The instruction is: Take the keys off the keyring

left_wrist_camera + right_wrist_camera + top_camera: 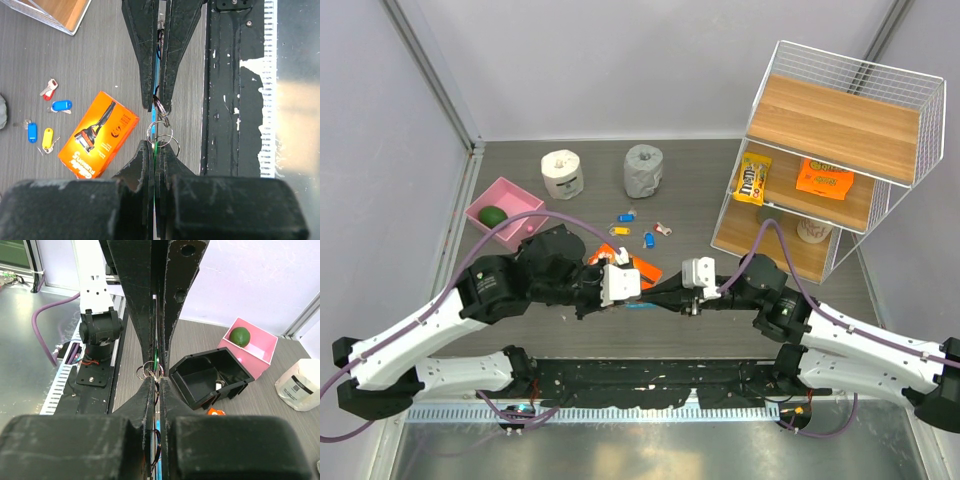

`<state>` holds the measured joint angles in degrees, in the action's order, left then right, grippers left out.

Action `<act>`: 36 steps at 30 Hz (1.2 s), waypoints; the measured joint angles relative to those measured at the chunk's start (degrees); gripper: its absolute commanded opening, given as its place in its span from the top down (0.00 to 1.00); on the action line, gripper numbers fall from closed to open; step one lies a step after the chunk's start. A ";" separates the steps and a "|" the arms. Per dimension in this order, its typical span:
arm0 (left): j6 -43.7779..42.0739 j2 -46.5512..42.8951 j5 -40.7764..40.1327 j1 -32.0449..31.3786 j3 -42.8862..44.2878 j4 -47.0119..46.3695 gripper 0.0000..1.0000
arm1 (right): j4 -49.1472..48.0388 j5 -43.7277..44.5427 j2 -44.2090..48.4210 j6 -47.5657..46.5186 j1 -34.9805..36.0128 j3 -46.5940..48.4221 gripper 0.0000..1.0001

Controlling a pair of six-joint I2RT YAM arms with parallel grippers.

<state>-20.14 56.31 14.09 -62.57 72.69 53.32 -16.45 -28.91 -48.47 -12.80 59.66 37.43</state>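
Left hand (154, 147) and right hand (159, 105): both clenched tip-to-tip on one keyring (160, 134); four tagged keys (62, 105), one orange box (97, 135) on worktop (100, 60).

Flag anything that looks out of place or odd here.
Small tagged keys lie scattered loose on the table beside the orange box, which lies flat and askew. The black base plate has white scuffed patches. Otherwise nothing stands out: left gripper and right gripper are both shut on the keyring.

Box (642, 268) behind keyring (161, 134), tagged keys (638, 226) behind box
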 measured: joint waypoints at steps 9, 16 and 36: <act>-0.02 -0.35 -0.04 0.00 -0.83 -1.07 1.00 | -0.13 0.37 0.13 2.97 -0.48 -0.07 0.95; 0.00 -0.20 -1.09 0.00 -0.85 -1.38 1.00 | -0.17 0.44 0.31 4.44 -0.83 -0.15 0.95; -0.07 0.83 -3.04 -0.02 -1.16 -1.79 1.00 | -1.03 2.67 -1.75 17.40 -2.80 0.02 0.95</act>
<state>-20.21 57.14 11.05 -62.59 71.53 51.53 -17.47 -26.24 -50.22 4.60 56.86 37.45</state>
